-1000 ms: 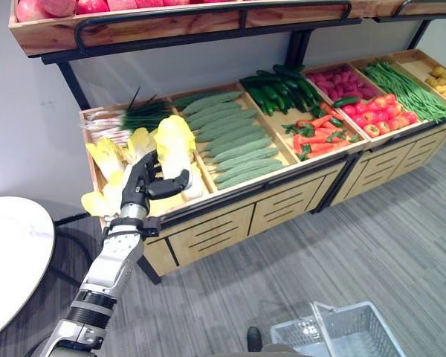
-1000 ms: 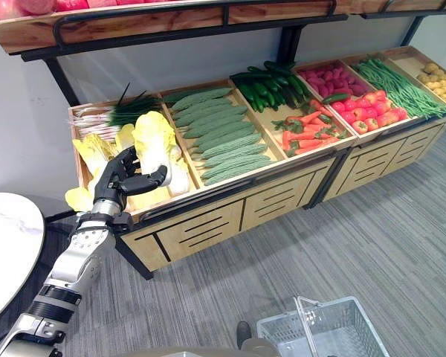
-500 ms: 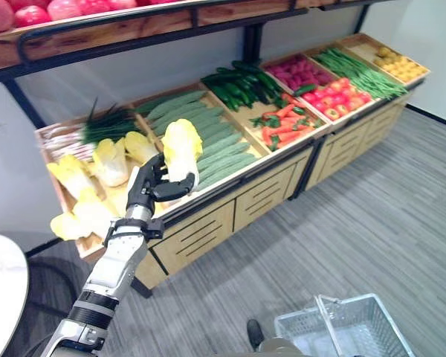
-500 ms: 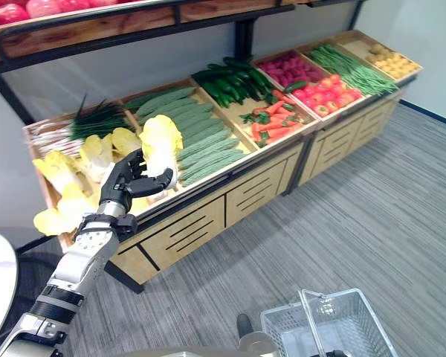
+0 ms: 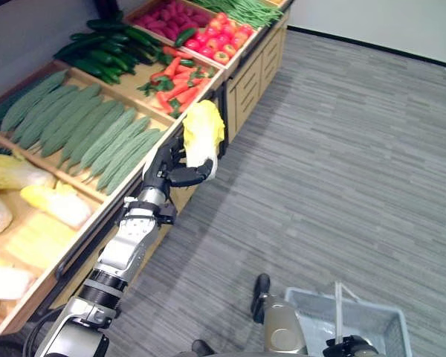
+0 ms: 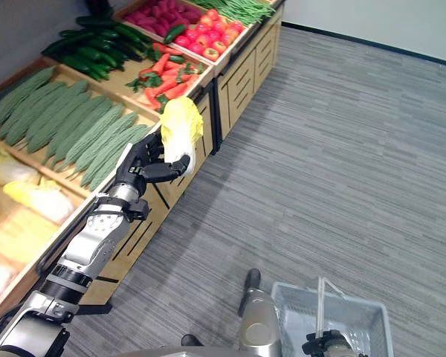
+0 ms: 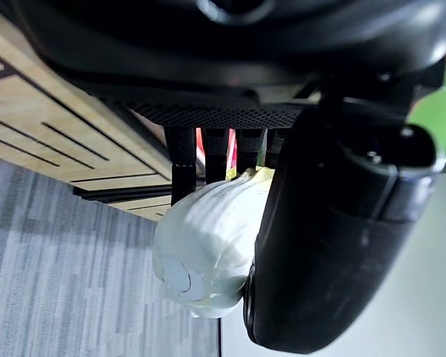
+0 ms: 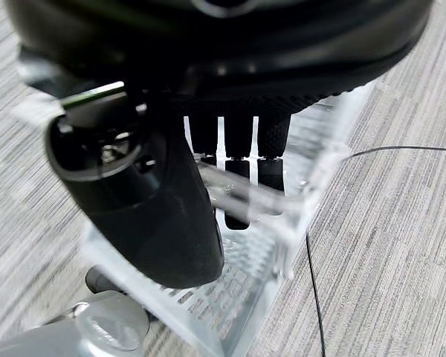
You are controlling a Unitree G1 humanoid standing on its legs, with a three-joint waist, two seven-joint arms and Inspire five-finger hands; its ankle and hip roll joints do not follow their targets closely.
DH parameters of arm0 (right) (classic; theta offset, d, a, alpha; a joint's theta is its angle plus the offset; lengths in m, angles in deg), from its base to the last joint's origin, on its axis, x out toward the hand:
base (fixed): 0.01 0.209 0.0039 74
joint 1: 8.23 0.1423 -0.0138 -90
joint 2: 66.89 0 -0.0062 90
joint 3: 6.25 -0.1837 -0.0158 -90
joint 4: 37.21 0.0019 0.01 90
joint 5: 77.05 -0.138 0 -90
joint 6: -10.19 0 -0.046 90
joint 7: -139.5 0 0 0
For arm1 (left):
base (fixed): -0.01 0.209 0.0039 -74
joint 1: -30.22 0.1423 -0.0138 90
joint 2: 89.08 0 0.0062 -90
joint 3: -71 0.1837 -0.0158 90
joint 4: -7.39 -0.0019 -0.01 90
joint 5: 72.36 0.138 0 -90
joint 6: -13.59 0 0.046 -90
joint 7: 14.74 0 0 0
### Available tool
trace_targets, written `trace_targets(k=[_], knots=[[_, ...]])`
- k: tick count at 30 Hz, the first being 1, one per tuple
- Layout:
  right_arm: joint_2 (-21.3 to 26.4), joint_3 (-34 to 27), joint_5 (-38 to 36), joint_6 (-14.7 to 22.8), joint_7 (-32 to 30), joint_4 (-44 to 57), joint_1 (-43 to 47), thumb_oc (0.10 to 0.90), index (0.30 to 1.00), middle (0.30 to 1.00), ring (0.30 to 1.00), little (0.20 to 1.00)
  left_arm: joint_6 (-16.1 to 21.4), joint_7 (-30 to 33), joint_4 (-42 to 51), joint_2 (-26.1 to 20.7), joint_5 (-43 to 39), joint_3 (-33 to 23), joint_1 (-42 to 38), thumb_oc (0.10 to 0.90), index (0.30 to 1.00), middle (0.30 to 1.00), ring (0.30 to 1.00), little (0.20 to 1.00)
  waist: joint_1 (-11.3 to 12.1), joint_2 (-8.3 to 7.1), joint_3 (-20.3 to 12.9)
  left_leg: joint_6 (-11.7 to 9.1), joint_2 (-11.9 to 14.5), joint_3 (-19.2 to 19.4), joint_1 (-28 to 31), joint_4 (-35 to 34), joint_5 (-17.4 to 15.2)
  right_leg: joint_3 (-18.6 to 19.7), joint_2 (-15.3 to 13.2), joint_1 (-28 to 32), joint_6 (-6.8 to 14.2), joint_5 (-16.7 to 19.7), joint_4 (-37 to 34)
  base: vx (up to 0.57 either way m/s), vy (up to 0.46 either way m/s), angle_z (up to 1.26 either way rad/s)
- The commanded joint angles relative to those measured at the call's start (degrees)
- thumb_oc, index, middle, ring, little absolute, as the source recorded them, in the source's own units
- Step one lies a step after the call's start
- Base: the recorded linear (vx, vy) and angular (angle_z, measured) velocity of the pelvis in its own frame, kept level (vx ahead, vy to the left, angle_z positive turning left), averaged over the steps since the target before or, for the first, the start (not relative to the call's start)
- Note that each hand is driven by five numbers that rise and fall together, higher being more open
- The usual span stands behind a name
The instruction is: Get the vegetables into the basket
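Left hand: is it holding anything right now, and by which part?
Yes. The left hand grips a napa cabbage by its pale lower stem end, leafy yellow top up. The right hand holds the basket by its handle.

— What sort of place is this?

— A shop, the greengrocery corner of a store. A long wooden display stand [image 5: 97, 223] with slatted front panels runs along the wall, split into sloping bins, some with more than one kind of produce.

— Which kinds?

— Pale green ridged cucumbers [image 5: 82, 134] laid in rows, dark cucumbers [image 5: 104, 48], carrots [image 6: 163, 71], tomatoes [image 5: 223, 41], green beans [image 6: 245, 9] and yellow cabbages [image 5: 52, 204].

— Anything else?

— A clear plastic shopping basket [image 6: 334, 316] with a plastic handle, over grey striped carpet [image 5: 342, 149] of the commercial sort. The stand's bins lie beyond the left hand's fingers [image 6: 137, 160].
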Motion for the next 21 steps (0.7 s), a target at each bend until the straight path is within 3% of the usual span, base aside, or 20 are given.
trace_targets(k=[1, 5, 11, 15, 21], knots=[[1.77, 3.41, 2.16, 1.69, -1.23, 0.36, -0.36, 0.400, 0.300, 0.300, 0.300, 0.300, 5.95, -0.14, 6.84, -1.97, 0.57, -4.40, -3.26, 0.400, 0.300, 0.300, 0.300, 0.300, 0.11, -1.19, -6.31, 0.39, 0.53, -6.66, -2.25, 6.01, -5.71, 2.52, -6.94, 9.86, 8.00, 6.65, -12.53, 0.02, -0.040, -0.60], [1.75, 2.74, 1.79, 1.54, -1.14, -0.02, -1.93, 0.400, 0.300, 0.300, 0.300, 0.300, 5.52, -0.49, 6.60, -1.31, 0.95, -4.58, -2.66, 0.400, 0.300, 0.300, 0.300, 0.300, -1.05, -1.64, -7.17, -0.13, 0.78, -6.42, -0.90, 6.58, -6.34, 2.99, -5.66, 11.72, 8.00, 6.93, -15.10, 0.10, -0.151, -0.71], [2.73, 1.52, 0.43, 1.40, -1.26, -0.35, -3.59, 0.400, 0.300, 0.300, 0.300, 0.300, 5.35, -0.64, 6.43, -0.04, 0.40, -3.50, -2.57, 0.400, 0.300, 0.300, 0.300, 0.300, -2.74, -0.03, -7.42, -1.59, 3.21, -7.09, 0.29, 6.92, -5.57, 4.91, -2.71, 12.88, 6.63, 4.22, -15.67, 0.07, -0.119, -0.01], [4.84, 0.01, -1.21, 1.65, -1.54, -0.10, -4.08, 0.400, 0.300, 0.300, 0.300, 0.300, 5.64, -0.31, 6.84, 0.26, -0.35, -3.71, -2.35, 0.400, 0.300, 0.300, 0.300, 0.300, -4.04, 1.94, -6.93, -3.91, 5.62, -8.44, 1.01, 5.49, -2.08, 6.31, -0.29, 12.19, 4.93, 0.59, -13.44, 0.06, -0.152, -0.07], [6.91, -1.56, -2.40, 1.67, -1.18, -0.44, -4.82, 0.400, 0.300, 0.300, 0.300, 0.300, 5.83, -0.27, 8.30, 0.04, -0.59, -5.32, -0.10, 0.400, 0.300, 0.300, 0.300, 0.300, -4.00, 3.74, -6.76, -7.69, 9.28, -11.17, 0.41, 6.81, 4.83, 7.85, 3.61, 11.17, 2.34, -3.55, -11.18, 0.08, -0.167, -0.01]])
